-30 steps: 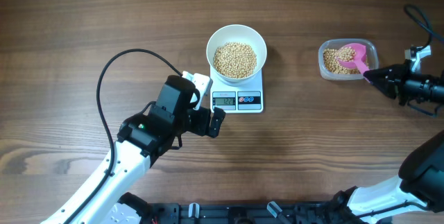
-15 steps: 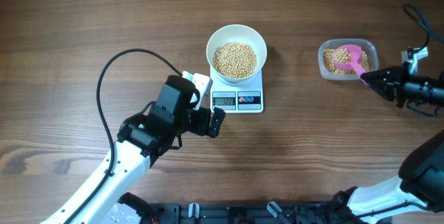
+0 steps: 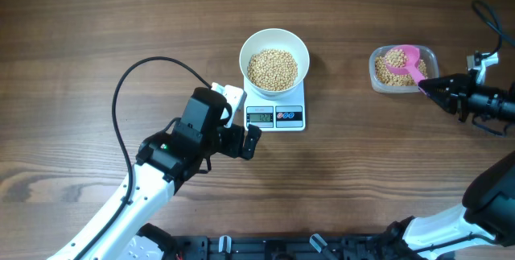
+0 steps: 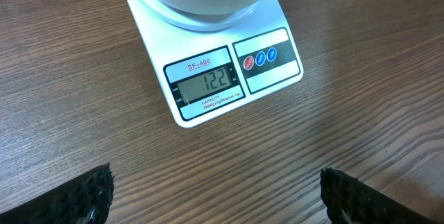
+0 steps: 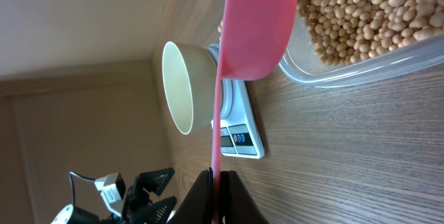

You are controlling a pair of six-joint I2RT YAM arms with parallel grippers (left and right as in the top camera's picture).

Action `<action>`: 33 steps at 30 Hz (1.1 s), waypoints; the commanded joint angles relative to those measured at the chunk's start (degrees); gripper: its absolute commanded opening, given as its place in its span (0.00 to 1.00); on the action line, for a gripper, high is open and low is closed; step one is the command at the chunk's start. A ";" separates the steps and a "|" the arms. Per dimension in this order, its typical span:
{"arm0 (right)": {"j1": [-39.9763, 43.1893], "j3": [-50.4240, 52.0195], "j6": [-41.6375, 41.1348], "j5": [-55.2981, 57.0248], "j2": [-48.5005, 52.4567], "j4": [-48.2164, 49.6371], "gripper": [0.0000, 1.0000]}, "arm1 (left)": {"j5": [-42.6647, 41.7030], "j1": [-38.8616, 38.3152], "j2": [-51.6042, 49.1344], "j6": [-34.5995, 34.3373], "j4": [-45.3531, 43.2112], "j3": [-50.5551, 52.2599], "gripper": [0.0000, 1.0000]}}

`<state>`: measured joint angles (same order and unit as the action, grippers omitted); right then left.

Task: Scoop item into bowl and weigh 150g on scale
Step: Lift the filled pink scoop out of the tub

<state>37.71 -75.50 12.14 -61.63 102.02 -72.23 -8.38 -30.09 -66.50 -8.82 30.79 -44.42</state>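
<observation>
Soybeans [image 3: 272, 69] fill the white bowl [image 3: 246, 49] to roughly half its depth, and the bowl sits on the white digital scale [image 3: 290, 117] at the middle of the wooden tabletop [image 3: 96, 26]. In the left wrist view the scale's grey display [image 4: 206, 82] reads 122, with three round buttons on the dark panel beside it.

The left hand [image 3: 245, 121] is released, its two dark ridged fingers [image 4: 89, 197] spread wide, and it holds nothing. It sits just beside the scale's front left corner, facing the display.

Well apart to the right stands a clear plastic tub [image 3: 432, 54] with more beans in it. The right hand [image 3: 426, 88] is clenched on the thin handle of a pink scoop [image 3: 402, 56], just outside the tub's near right corner. The scoop's bowl sits over the beans in the tub; it carries some.
</observation>
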 commanded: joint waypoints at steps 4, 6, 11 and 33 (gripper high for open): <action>0.24 0.22 1.81 -2.99 0.87 1.07 0.04 | 0.33 -0.35 -0.33 0.70 -0.11 -1.22 1.00; 0.46 0.22 1.81 -3.69 0.87 1.60 0.04 | 0.33 -0.35 -0.33 0.70 -0.11 -1.22 0.99; 0.44 0.22 2.84 -8.02 0.85 1.20 0.04 | 0.33 -0.35 -0.33 0.70 -0.11 -1.22 1.00; -17.25 0.20 7.15 -16.92 0.59 -4.35 0.04 | 0.33 -0.35 -0.31 0.72 -0.11 -1.22 1.00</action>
<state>24.56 -75.46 17.30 -75.46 102.02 -76.51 -8.38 -30.09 -66.50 -8.82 30.79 -44.42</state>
